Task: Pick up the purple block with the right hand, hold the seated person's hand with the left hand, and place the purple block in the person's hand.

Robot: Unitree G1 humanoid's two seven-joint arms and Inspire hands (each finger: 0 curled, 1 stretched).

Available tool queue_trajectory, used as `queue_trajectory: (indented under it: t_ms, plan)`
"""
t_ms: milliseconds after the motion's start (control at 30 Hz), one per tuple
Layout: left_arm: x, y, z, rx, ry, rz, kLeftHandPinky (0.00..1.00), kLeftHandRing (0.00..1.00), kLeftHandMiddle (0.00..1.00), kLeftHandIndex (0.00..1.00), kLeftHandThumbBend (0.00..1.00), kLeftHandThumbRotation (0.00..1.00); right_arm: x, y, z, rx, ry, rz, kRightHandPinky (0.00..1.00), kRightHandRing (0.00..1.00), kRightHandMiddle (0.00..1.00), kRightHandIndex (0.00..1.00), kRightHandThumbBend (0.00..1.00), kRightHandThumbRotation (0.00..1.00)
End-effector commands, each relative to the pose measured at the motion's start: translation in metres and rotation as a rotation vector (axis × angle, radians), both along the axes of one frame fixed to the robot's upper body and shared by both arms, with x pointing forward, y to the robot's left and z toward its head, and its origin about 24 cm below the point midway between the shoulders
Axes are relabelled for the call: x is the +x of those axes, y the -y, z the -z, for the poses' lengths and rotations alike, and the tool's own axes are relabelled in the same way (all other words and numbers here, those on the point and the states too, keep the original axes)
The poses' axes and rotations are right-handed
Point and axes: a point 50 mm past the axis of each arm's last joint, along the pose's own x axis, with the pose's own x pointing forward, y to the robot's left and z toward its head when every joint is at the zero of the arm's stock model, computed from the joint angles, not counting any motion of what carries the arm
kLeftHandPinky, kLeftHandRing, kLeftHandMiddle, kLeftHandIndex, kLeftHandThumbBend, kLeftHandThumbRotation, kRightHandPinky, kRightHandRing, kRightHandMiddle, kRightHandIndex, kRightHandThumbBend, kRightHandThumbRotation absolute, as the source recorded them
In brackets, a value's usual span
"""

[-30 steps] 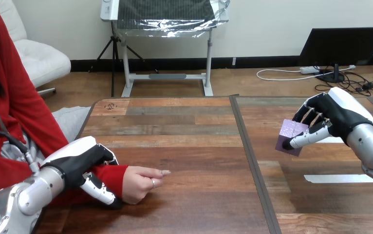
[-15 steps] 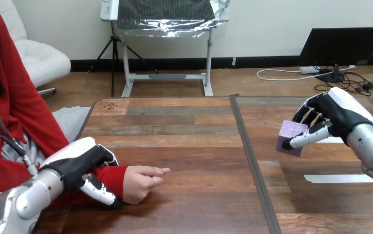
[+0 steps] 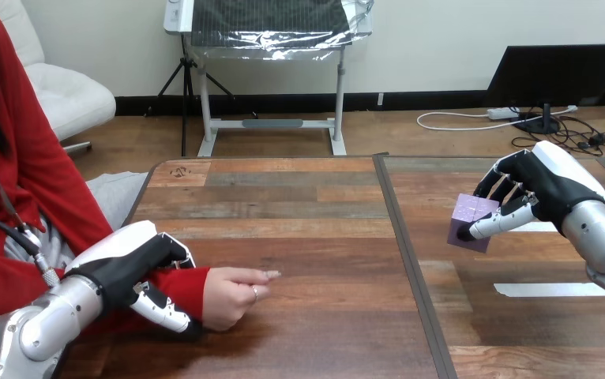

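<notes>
**Right hand clamped on the purple block, left hand round the person's wrist**

The right arm comes in from the lower right edge, its forearm rising toward the far side of the table (image 3: 307, 237). The right hand (image 3: 548, 185) is turned with its white back up and to the right and its palm facing left. Its fingers (image 3: 503, 186) curl down behind the far, upper edge of the purple block (image 3: 470, 218). Its thumb (image 3: 498, 223) lies across the block's near face, so the block is pinched between them. The block sits tilted at the hand's left, over the right half of the table, just right of the dark seam. Whether its lower corner touches the wood cannot be told.

The left arm enters at the lower left corner and reaches right along the near edge. The left hand (image 3: 122, 267) is wrapped round the person's wrist, over the red sleeve (image 3: 182, 282). Its fingers are curled over the far side and its thumb (image 3: 161, 310) is hooked under the near side. The person's hand (image 3: 232, 294) rests on the table just right of that grip. It is loosely closed, with one finger pointing right. It lies well apart from the block, which is far off to its right.
</notes>
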Motion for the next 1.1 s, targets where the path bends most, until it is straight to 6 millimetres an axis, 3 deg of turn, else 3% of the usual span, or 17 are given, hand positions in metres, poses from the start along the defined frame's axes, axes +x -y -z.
queue_trajectory:
  t_ms: [0, 733, 1067]
  plan:
    - [0.017, 0.017, -0.05, -0.081, 0.219, 0.076, 0.28, 0.34, 0.4, 0.42, 0.67, 0.0, 0.017, -0.018, -0.029, 0.063, 0.134, -0.045, 0.39, 0.42, 0.46, 0.48, 0.82, 0.0]
    - [0.026, 0.018, -0.088, -0.079, 0.333, 0.086, 0.28, 0.34, 0.41, 0.43, 0.65, 0.0, 0.018, -0.029, -0.029, 0.09, 0.161, -0.094, 0.34, 0.38, 0.42, 0.47, 0.84, 0.0]
    - [0.03, 0.02, -0.1, -0.085, 0.369, 0.089, 0.28, 0.34, 0.41, 0.44, 0.66, 0.0, 0.018, -0.033, -0.029, 0.121, 0.169, -0.116, 0.37, 0.4, 0.44, 0.46, 0.84, 0.0]
